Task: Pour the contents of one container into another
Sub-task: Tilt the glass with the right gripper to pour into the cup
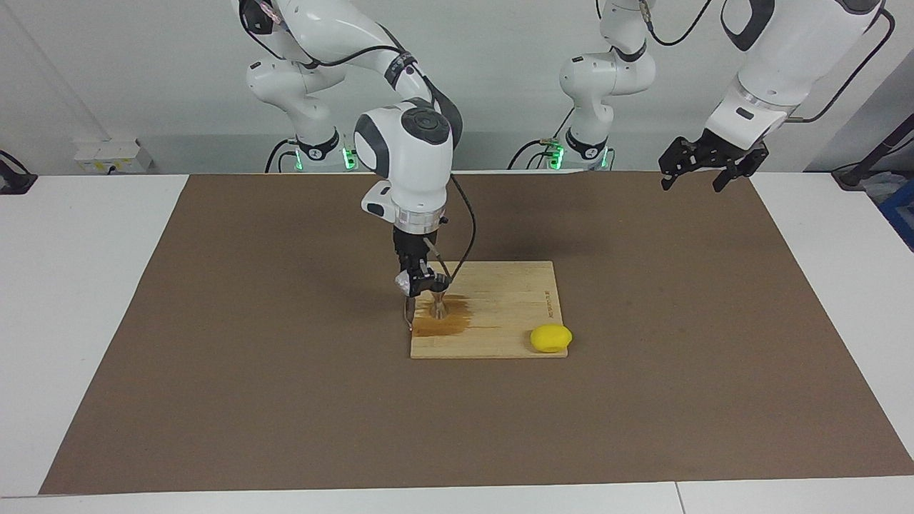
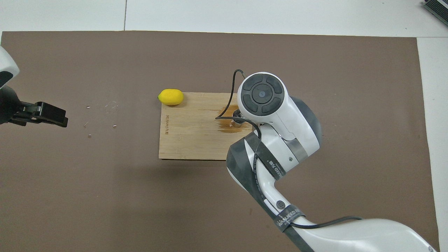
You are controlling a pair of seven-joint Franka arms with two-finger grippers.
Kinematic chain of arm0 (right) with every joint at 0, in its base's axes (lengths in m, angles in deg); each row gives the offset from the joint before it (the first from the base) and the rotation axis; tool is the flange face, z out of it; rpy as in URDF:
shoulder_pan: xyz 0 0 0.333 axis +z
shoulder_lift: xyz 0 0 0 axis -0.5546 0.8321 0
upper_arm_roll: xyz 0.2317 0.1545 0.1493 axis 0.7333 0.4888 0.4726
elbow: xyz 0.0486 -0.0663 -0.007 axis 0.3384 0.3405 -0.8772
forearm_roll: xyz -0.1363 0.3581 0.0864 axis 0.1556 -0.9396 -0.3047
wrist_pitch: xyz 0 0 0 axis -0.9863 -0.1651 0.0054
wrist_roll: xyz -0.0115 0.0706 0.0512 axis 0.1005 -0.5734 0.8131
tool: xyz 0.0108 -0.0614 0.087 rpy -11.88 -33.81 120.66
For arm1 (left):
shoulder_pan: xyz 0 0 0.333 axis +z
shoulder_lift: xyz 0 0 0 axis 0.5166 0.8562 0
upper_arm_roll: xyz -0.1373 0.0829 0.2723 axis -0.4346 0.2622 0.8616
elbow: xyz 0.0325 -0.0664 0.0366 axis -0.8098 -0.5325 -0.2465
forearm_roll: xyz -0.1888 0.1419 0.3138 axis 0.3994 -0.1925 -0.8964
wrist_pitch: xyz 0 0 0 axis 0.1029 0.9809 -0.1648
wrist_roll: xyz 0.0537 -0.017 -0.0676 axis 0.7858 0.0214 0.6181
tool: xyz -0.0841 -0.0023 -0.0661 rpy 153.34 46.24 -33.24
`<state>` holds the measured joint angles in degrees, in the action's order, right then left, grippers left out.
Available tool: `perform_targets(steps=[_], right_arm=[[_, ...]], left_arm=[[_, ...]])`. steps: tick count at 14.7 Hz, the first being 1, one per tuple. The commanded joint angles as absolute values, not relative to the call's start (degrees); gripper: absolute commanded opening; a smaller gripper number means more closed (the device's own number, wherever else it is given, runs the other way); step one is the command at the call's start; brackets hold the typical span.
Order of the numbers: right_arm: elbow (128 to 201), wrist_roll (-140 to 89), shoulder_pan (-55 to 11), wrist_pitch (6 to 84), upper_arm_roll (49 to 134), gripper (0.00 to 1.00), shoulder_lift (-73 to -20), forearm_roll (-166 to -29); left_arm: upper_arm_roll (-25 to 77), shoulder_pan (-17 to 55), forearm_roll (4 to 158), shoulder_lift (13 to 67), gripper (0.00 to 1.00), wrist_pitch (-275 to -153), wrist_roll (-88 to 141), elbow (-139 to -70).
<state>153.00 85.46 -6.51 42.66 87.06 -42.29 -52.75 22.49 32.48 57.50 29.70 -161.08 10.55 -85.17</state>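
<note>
Grippers first, since they sit nearest the robots. Up in the air over the brown mat's (image 1: 643, 300) edge at the left arm's end of the table, the left gripper (image 1: 702, 175) (image 2: 52, 117) waits, its black fingers spread apart and holding nothing. It is well apart from the light wooden cutting board (image 1: 510, 307) (image 2: 192, 140) that lies on the middle of the mat.

Over the board's corner at the right arm's end hangs the right gripper (image 1: 418, 284), pointing down from its white wrist. It is closed on a small clear ridged cup (image 1: 408, 285), held tilted just above and beside the rim of the shiny steel hourglass-shaped jigger (image 1: 439, 303) (image 2: 238, 117). In the overhead view the wrist covers the cup and most of the jigger, so whether cup and jigger touch cannot be told.

On the board, the jigger stands upright near that same corner, in the middle of a dark wet stain (image 1: 446, 321) (image 2: 229, 127) that spreads over the wood around its foot.

Farther from the robots than the jigger, a yellow lemon-shaped fruit (image 1: 550, 338) (image 2: 170, 97) lies at the board's corner toward the left arm's end, partly on the wood and partly over its edge.

A few small droplets (image 2: 101, 119) dot the mat between the board and the left gripper.
</note>
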Motion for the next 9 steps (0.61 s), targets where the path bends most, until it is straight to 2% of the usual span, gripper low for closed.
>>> perform_targets(steps=[1,9], right_arm=[[151.2,86.7,-5.6,41.5,87.2,0.0,-41.3,-50.2],[150.1,86.6,-6.1,41.0,87.2,0.0,-41.2,-51.4]], left_arm=[[22.6,32.6,58.0,28.0,1.0,-161.0,10.6,-86.9],[22.6,32.6,58.0,28.0,1.0,-161.0,10.6,-86.9]])
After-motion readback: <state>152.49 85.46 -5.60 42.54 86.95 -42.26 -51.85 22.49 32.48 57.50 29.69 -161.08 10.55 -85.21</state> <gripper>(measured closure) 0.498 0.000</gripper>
